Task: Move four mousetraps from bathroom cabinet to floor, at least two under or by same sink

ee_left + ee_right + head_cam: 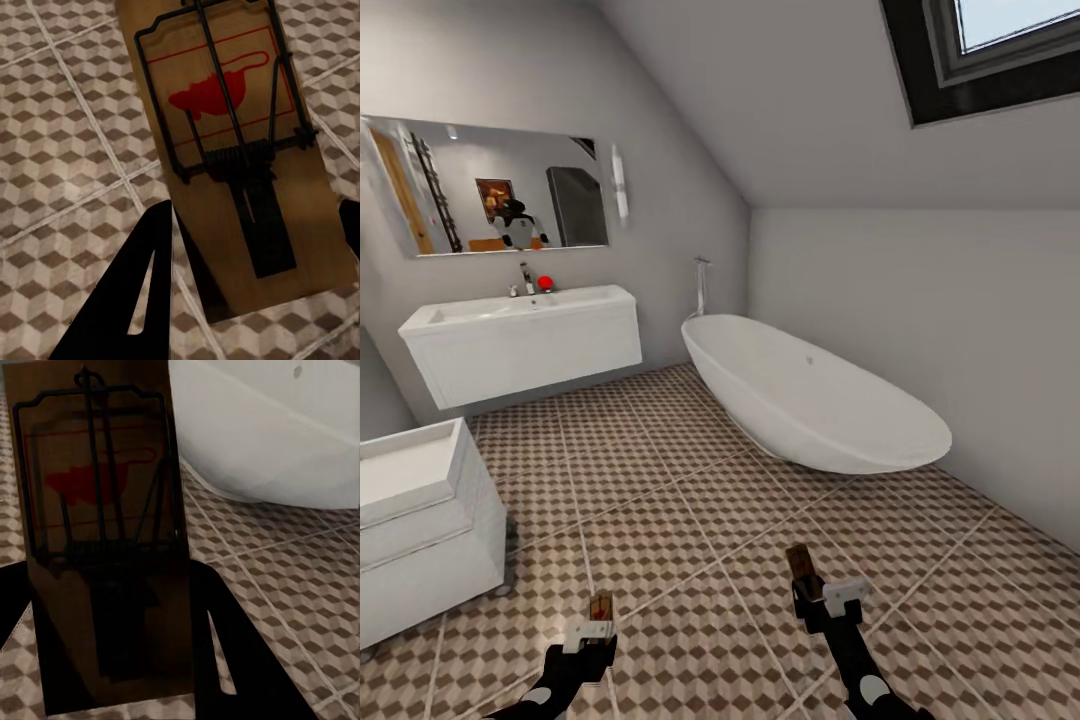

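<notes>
Each of my grippers carries a mousetrap above the cube-patterned bathroom floor [690,520]. My left gripper [596,622] is shut on a tan mousetrap [600,606] low in the head view; up close that mousetrap [232,142] shows its black spring bar and red bait patch. My right gripper [812,590] is shut on a second mousetrap [802,570], which looks dark in shadow in the right wrist view [101,540]. The bathroom sink [525,335], a white basin on a wall-hung vanity, stands at the far left wall, well ahead of both grippers.
A white oval bathtub [810,395] runs along the right wall. A white square cabinet [420,525] stands close at the near left. A mirror [490,185] hangs above the sink, and a skylight [1000,45] is in the sloped ceiling.
</notes>
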Controlling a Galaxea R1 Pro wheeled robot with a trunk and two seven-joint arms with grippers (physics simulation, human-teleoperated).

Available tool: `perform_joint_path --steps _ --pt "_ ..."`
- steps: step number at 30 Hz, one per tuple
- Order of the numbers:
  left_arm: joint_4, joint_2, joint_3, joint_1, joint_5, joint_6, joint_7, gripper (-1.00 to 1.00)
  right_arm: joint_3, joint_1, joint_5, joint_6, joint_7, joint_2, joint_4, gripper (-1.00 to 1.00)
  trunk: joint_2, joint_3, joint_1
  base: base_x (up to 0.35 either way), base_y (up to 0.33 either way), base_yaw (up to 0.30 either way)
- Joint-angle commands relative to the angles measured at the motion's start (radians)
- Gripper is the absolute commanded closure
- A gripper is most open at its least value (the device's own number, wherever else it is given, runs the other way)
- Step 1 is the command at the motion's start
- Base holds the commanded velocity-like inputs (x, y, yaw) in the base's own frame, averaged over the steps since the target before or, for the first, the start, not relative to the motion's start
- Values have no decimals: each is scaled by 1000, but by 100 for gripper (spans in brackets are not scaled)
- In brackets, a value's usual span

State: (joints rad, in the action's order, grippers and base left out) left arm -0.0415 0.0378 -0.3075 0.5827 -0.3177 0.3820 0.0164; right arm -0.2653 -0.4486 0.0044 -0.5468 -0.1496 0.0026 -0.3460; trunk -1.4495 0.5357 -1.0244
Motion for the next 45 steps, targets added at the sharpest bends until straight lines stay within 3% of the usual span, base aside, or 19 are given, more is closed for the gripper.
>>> perform_joint_path --steps 1,45 --pt "-4 1 -8 2 -11 6 2 100 -8 -1 -3 -2 -8 -1 1 100 -1 1 -1 338 0 209" --pt "-5 0 -8 2 -11 6 2 100 -8 -1 -5 -2 -8 0 1 100 -1 24 -1 333 -91 221"
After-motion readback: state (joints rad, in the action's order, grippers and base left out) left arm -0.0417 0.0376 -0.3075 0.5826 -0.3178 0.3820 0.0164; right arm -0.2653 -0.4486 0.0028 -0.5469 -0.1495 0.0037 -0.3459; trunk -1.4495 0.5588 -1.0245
